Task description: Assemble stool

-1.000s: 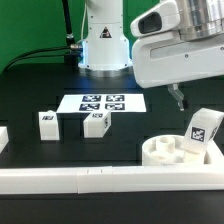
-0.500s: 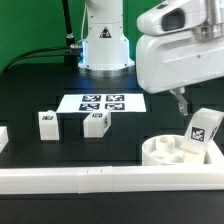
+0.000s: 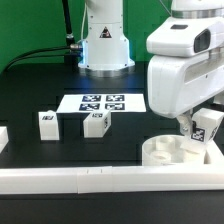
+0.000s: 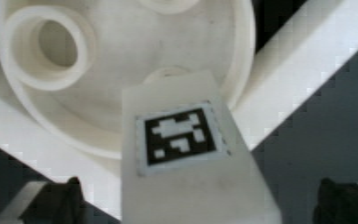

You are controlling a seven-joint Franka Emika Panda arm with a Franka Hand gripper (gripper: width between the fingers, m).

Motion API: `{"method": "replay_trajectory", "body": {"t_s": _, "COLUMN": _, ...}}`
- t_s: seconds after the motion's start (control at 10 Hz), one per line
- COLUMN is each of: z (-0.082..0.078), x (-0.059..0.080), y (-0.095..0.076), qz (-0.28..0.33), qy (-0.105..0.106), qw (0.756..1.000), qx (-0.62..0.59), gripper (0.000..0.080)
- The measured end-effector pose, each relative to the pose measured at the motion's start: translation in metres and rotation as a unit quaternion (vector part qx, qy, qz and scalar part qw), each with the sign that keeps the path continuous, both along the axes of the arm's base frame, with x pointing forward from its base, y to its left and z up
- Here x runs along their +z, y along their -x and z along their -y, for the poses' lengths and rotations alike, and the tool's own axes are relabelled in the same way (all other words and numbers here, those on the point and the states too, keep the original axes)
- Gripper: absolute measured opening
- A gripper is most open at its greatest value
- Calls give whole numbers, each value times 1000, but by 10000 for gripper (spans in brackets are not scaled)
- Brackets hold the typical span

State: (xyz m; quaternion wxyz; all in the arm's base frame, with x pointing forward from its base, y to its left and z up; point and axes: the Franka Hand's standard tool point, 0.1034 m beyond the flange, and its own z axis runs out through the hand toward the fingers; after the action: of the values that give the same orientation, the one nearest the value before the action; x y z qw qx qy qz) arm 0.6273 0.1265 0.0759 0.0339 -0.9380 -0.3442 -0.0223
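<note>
The jaws stand spread astride the tagged leg block [image 4: 181, 135] leaning on the seat [image 4: 30, 98], seemingly to grip it.

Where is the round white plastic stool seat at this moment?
In the exterior view, the round white plastic seat lies at the lower right, next to the long white border rail, with one tagged white leg block resting in its right side.

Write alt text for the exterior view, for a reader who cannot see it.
The white arm's open gripper straddles a tagged leg block standing in the round seat at the exterior view's right. Two more leg blocks stand on the black table in front of the marker board, behind a long white rail.
</note>
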Motion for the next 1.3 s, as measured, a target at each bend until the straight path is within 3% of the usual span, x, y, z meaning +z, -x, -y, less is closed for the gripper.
{"method": "replay_trajectory", "body": {"t_s": 0.1, "z": 0, "x": 0, "y": 0, "qz": -1, "qy": 0, "qw": 1000, "qx": -9, "gripper": 623}}
{"method": "replay_trajectory", "body": {"t_s": 0.2, "z": 0, "x": 0, "y": 0, "qz": -1, "qy": 0, "qw": 1000, "qx": -13, "gripper": 450}}
{"method": "replay_trajectory", "body": {"t_s": 0.3, "z": 1, "x": -1, "y": 0, "qz": -3, "qy": 0, "qw": 999, "qx": -37, "gripper": 337}}
{"method": "replay_trajectory", "body": {"t_s": 0.6, "z": 3, "x": -1, "y": 0, "qz": -13, "qy": -3, "qw": 985, "qx": -175, "gripper": 337}}
{"method": "replay_trajectory", "body": {"t_s": 0.8, "z": 7, "x": 0, "y": -2, "qz": -7, "qy": -14, "qw": 936, "qx": -351, "gripper": 337}}
{"method": "replay_trajectory", "body": {"t_s": 1.0, "z": 12, "x": -2, "y": -2, "qz": -15, "qy": -23, "qw": 867, "qx": -497, "gripper": 337}}
{"method": "replay_trajectory", "body": {"t_s": 1.2, "z": 17, "x": -2, "y": -3, "qz": -30, "qy": -36, "qw": 813, "qx": -580, "gripper": 337}}
{"method": "replay_trajectory", "body": {"t_s": 1.3, "z": 17, "x": -2, "y": -3, "qz": -32, "qy": -36, "qw": 799, "qx": -599, "gripper": 337}}
